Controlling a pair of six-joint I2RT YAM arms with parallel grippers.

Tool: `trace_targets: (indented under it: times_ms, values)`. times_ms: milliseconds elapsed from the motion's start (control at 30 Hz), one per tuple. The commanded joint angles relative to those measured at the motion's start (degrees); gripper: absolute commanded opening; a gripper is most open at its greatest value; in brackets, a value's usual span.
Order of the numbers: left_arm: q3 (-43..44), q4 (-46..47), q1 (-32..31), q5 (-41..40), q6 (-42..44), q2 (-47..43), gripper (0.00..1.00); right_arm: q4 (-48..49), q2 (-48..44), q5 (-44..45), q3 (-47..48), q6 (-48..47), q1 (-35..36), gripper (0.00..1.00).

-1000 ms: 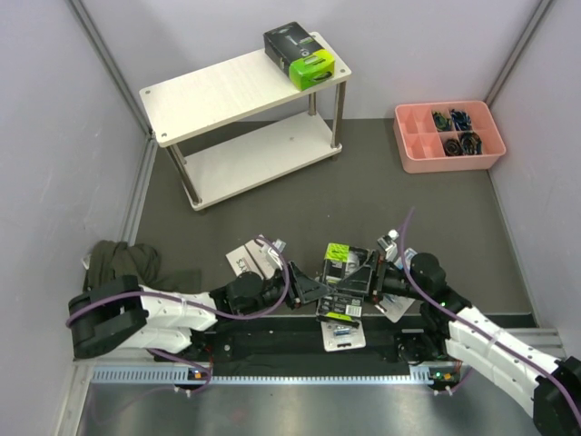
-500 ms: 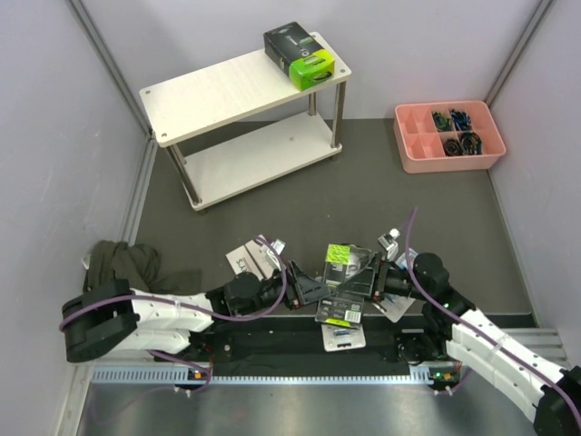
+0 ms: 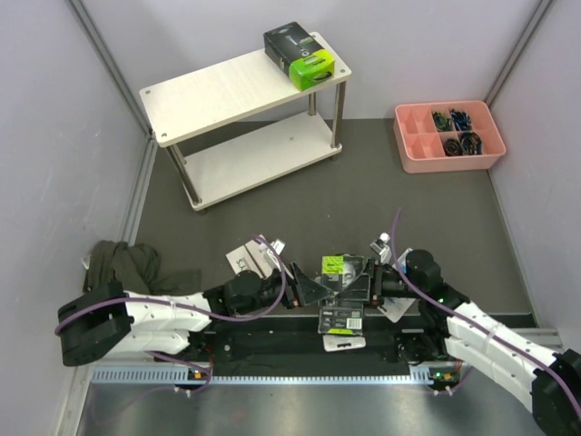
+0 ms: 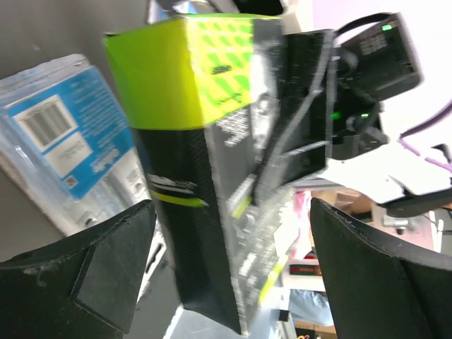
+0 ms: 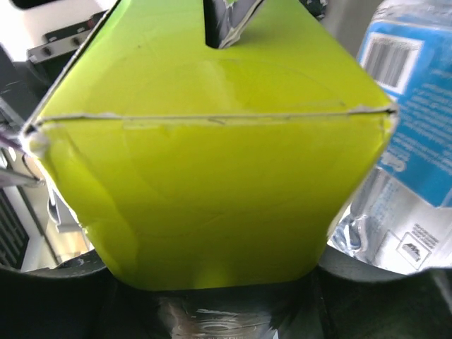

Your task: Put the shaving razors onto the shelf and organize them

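A black and lime-green razor pack is held above the table near the front edge, between the two arms. My right gripper is shut on it from the right; in the right wrist view its lime end fills the frame above that gripper. My left gripper is open just left of the pack, and the pack sits between its spread fingers without touching them. A blue-card blister pack lies under and beside it. A second black-and-lime pack rests on the shelf at the top board's right end.
A slim white box lies left of the left gripper. A blister pack pokes out from under the held pack. A pink compartment tray sits at the back right, and a dark cloth at the left wall.
My left gripper has opened and let go of the black-and-lime pack. My right gripper has closed on it and turned it slightly.
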Motion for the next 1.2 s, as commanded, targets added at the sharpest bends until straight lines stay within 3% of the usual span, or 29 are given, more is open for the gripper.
trace_targets:
  times_ms: [0,433,567,767,900,933,1067,1167]
  values:
    - [1.88,1.91,0.43,-0.02,2.21,2.2,0.94,6.73,-0.14,-5.2,5.25,-1.62,0.56,0.48]
    - [0.46,10.44,2.28,-4.16,3.79,3.26,0.94,8.31,0.83,-12.85,6.92,-1.88,0.56,0.48]
    - [4.24,6.66,2.98,0.22,4.49,5.02,0.91,7.78,1.18,-13.73,7.62,-2.85,0.56,0.49]
    - [8.64,9.54,3.33,8.76,4.85,11.17,0.83,8.05,2.14,-14.78,8.24,-3.55,0.56,0.49]
    - [10.49,12.01,3.33,11.31,4.5,13.98,0.67,6.56,1.97,-15.23,8.24,-4.34,0.56,0.49]
    - [10.66,12.1,3.33,11.58,4.41,14.07,0.56,6.12,1.88,-15.23,8.41,-4.69,0.48,0.49]
    - [10.58,12.1,3.42,11.67,4.14,14.16,0.36,3.13,1.53,-13.91,9.03,-6.79,0.56,0.5]
    - [10.14,11.67,3.33,11.49,4.23,13.55,0.19,-1.34,1.09,-11.9,10.08,-9.25,0.56,0.59]
